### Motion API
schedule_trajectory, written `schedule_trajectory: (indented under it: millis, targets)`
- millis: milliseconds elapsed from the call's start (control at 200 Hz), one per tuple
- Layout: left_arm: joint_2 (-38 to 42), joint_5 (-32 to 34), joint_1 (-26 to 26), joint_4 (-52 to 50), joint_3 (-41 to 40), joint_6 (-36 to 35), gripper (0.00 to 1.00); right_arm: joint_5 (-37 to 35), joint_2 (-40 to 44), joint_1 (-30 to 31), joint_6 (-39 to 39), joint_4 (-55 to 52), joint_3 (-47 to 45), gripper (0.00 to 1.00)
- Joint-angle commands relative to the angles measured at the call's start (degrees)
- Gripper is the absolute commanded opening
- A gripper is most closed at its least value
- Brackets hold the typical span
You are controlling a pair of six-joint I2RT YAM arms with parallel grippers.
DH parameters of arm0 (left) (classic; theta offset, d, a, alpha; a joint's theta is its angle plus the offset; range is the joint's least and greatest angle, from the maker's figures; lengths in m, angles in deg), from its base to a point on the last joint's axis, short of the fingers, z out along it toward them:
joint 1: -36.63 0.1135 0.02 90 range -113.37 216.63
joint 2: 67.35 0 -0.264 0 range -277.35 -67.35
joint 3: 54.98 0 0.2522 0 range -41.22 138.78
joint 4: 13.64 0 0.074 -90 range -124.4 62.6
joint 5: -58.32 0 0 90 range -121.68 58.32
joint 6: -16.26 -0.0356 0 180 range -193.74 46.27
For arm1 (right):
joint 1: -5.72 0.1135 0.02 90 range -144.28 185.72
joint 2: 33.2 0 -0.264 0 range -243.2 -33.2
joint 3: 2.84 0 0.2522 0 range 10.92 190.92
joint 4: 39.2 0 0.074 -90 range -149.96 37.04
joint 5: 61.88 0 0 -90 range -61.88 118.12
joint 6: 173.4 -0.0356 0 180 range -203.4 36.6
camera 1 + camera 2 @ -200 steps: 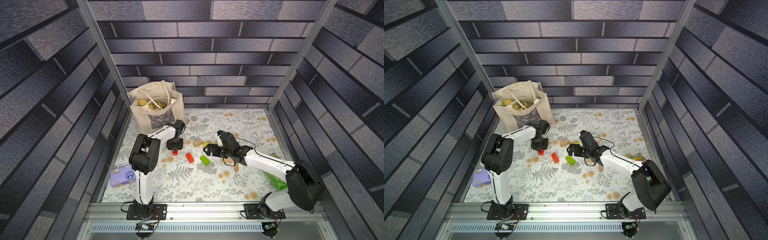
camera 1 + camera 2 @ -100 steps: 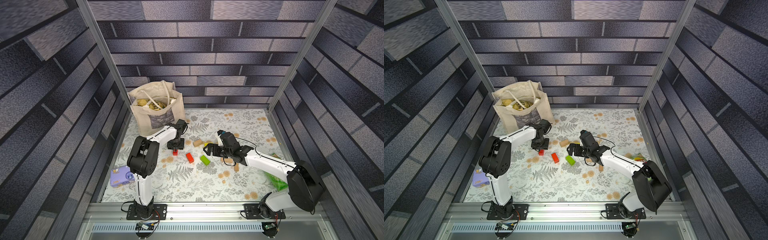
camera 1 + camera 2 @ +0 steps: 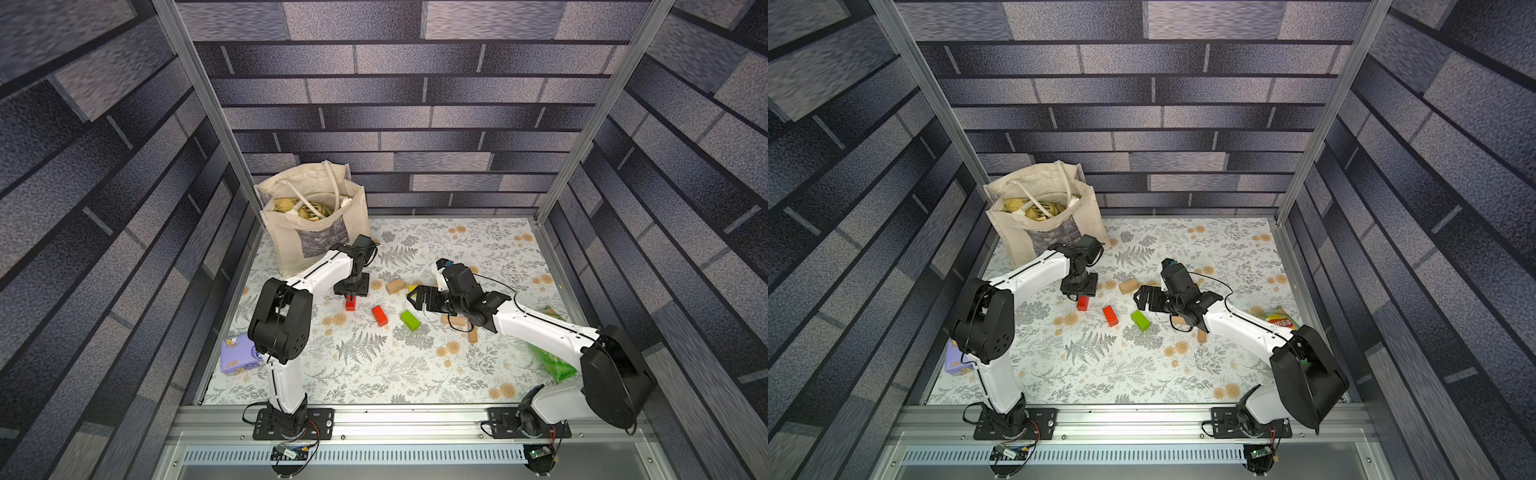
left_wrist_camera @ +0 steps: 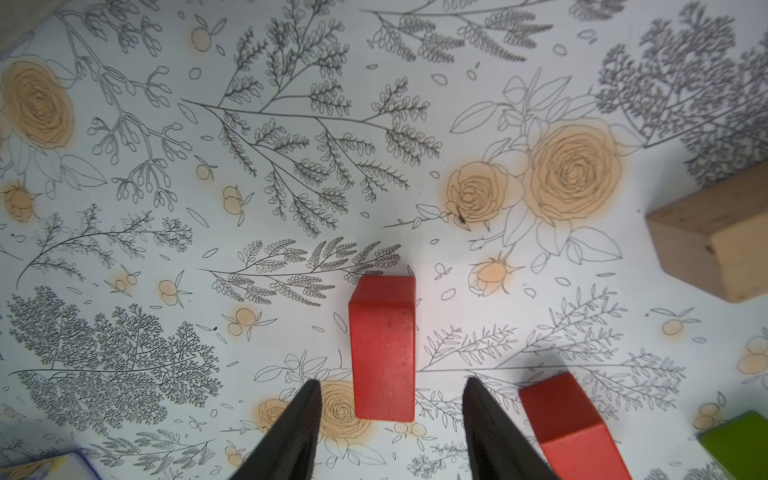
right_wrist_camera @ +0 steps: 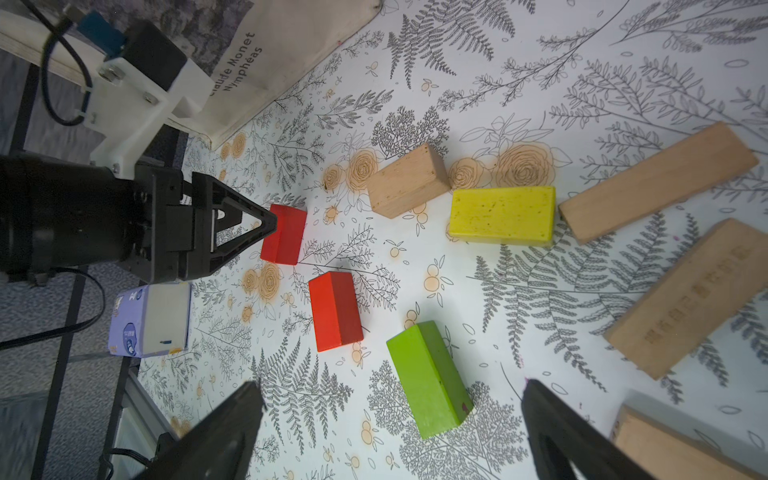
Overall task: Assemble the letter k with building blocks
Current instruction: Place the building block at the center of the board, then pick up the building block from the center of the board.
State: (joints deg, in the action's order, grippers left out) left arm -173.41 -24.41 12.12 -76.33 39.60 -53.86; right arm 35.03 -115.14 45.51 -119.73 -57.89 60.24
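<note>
Left pincer (image 4: 390, 386): released. Its fingers (image 4: 299, 428) are raised above a red block (image 4: 382, 353) and do not touch it. The block lies flat on the desk (image 3: 374, 374). Its long axis runs in line with the fingers, one end below them and the other pointing away. In both top views it points from the front rail toward the back wall.

Left arm: upper link upright from its base, elbow bent, forearm reaching toward the tote bag (image 3: 307, 232), wrist turned so the pincer points straight down.

Right pincer (image 5: 388, 388): released, spread wide, holding nothing, above one end of the green block (image 5: 428, 378). Right arm: stretched low from its base toward the desk's middle, pincer aimed toward the left arm.

Between the pincers lies a second red block (image 3: 379, 315), just beside the green one. Both are slanted alike and apart. The yellow block (image 5: 503, 216) and tan blocks (image 5: 407, 180) lie loose beyond, on differing headings.
</note>
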Motion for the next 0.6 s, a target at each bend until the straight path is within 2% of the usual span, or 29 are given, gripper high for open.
schedule_trajectory:
  millis: [0, 336, 596]
  targets:
    - [2.7, -2.7, -1.2, 1.7, 1.0, -1.5, 0.60, -0.7, 1.4, 0.5, 1.0, -1.4, -0.4, 1.00]
    - [0.6, -5.8, -3.6, 4.5, 4.6, -6.2, 0.67, -2.9, 2.1, 0.5, 3.7, -3.2, 0.5, 1.00]
    - [-1.8, -7.1, -6.4, 4.5, 8.7, -14.5, 0.70, -5.0, 4.8, 0.0, 6.0, -6.4, 0.5, 1.00]
